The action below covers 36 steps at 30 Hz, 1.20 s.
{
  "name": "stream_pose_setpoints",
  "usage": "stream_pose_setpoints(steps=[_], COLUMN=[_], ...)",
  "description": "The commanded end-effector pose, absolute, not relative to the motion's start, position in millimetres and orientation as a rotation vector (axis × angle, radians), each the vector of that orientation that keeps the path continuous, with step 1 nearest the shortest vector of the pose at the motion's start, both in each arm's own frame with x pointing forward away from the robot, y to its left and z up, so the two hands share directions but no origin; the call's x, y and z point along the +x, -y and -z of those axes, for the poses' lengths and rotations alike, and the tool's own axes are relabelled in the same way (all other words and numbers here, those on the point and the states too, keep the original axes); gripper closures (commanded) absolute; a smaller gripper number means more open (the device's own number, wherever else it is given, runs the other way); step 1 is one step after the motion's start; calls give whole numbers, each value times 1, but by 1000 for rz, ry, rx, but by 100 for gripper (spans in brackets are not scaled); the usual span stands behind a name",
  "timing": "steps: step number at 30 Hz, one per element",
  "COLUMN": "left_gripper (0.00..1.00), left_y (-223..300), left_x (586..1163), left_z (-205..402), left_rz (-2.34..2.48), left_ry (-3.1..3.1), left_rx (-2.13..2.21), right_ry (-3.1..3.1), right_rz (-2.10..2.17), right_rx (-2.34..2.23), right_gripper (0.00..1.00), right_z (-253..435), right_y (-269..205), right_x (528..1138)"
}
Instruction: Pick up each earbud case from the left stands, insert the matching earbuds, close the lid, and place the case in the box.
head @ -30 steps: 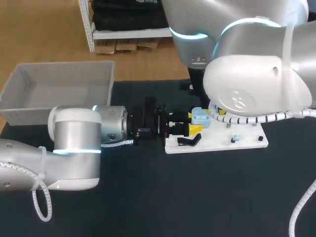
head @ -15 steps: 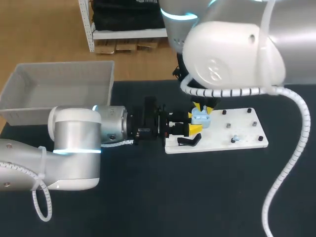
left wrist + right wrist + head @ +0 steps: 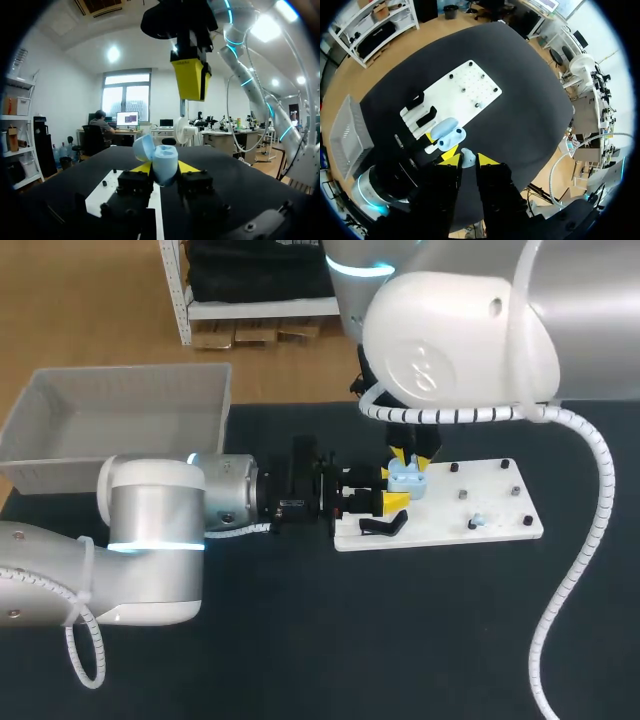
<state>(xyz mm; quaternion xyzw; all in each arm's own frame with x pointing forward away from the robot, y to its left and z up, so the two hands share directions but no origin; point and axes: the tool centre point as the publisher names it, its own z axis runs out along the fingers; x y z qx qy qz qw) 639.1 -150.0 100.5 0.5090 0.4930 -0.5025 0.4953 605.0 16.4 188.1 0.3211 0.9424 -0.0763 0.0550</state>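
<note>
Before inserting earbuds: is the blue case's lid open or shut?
Open: the earbud case, in the left gripper, has its lid swung back.

- The bench (image 3: 400, 640) carries a box (image 3: 120, 420) at its rear left corner and a board (image 3: 490, 525) right of centre, well apart from each other.
- Two stands (image 3: 426, 116) sit side by side on the board's left end; pegs (image 3: 505, 465) are spread over its right part.
- The left arm lies along the bench from the left, in front of the box; its left gripper (image 3: 392, 488) is over the board's left end.
- The earbud case (image 3: 159, 159) sits between that gripper's fingers, touched from both sides, above the stands.
- The right gripper (image 3: 412, 456) hangs directly above the case, apart from it, with an earbud (image 3: 466, 155) pinched between its fingers.
</note>
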Motion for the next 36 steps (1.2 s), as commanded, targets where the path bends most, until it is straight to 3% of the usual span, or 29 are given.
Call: stream_pose_setpoints(steps=[1, 11, 36], left_gripper=[100, 100, 100], left_y=[150, 150, 150], left_x=[638, 638, 638], left_z=[-100, -100, -100], left_rz=[1215, 1215, 1215], left_ry=[-1194, -1194, -1194], left_rx=[1230, 1230, 1230], right_ry=[-2859, -2856, -2769], right_rz=[225, 322, 322], right_rx=[982, 1216, 1303], right_gripper=[100, 100, 100], right_z=[-189, -181, -168], right_y=[-16, -16, -16], right_x=[605, 615, 617])
